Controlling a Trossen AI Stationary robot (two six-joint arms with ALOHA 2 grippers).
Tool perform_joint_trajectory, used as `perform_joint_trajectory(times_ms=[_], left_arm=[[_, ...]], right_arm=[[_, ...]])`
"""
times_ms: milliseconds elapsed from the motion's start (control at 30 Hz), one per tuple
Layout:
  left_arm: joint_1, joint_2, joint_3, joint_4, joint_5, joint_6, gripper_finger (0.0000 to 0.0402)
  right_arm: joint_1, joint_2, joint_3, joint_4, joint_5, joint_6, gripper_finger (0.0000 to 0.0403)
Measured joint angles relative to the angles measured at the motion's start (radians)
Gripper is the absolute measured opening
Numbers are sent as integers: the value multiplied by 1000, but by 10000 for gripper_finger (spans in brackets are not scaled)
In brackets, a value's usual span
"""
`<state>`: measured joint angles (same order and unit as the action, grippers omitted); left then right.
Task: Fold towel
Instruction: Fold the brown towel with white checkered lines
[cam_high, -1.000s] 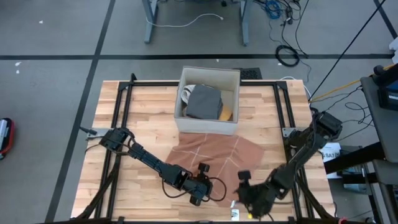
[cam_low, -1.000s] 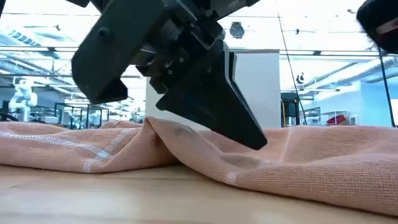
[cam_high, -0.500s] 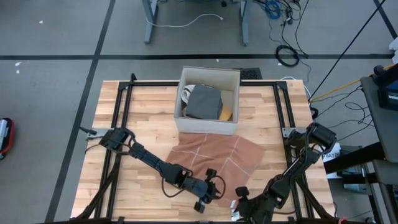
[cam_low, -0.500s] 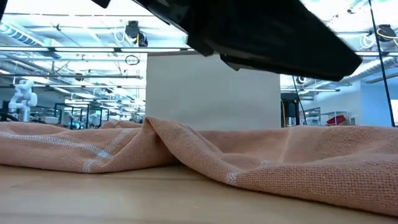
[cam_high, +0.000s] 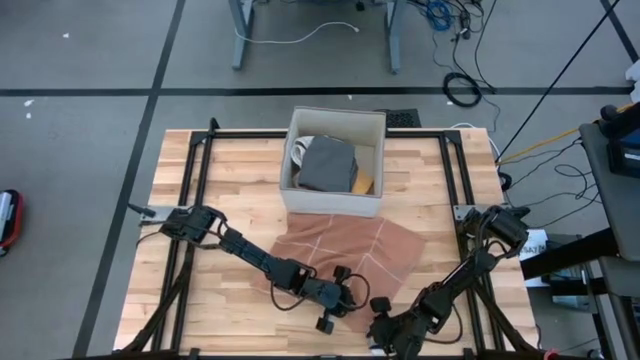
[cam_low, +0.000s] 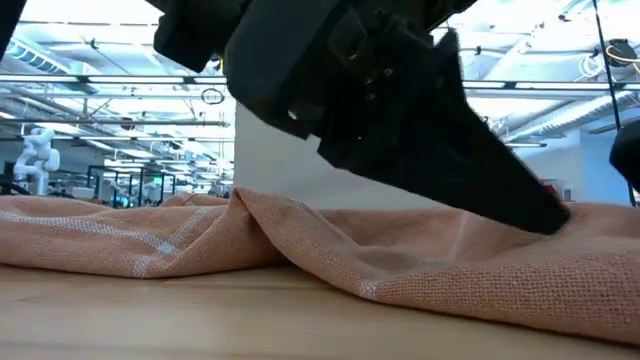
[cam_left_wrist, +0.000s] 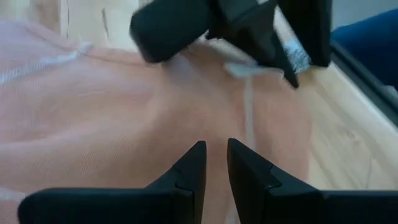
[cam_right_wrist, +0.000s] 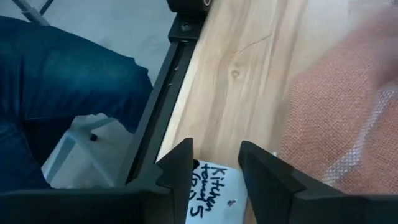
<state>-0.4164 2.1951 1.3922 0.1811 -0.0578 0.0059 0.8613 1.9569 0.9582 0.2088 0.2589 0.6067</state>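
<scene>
— What lies nearest on the wooden table (cam_high: 230, 170)?

— At the near edge, a handwritten label (cam_right_wrist: 210, 191), with the right gripper (cam_right_wrist: 216, 163) above it, fingers apart, holding nothing. Just beside it, the left gripper (cam_left_wrist: 213, 163) hovers over the towel (cam_high: 345, 250), fingers nearly together, empty.

— And the towel?

— Spread rumpled mid-table, peach with pale stripes.

— Farther back?

— A white box (cam_high: 334, 202) touching the towel's far edge, holding a grey folded cloth (cam_high: 327, 164). Beyond, grey floor with cables (cam_high: 462, 90).

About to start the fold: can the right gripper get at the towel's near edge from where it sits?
Probably yes. The right gripper sits open beside the towel near edge; only the left gripper, close alongside, might crowd it.
</scene>
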Motion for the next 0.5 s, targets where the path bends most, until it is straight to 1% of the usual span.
perform_joint_trajectory(times_ms=[133, 267, 367, 500], left_arm=[[12, 34, 1, 16, 2, -17, 71], [22, 69, 4, 37, 1, -42, 71], [21, 79, 5, 48, 0, -50, 71], [21, 81, 4, 57, -7, -49, 71]], right_arm=[[-17, -3, 2, -22, -4, -1, 116], [-26, -20, 1, -69, 23, -16, 106], [-33, -22, 1, -106, 45, -14, 98], [-40, -32, 1, -133, 48, -23, 91]])
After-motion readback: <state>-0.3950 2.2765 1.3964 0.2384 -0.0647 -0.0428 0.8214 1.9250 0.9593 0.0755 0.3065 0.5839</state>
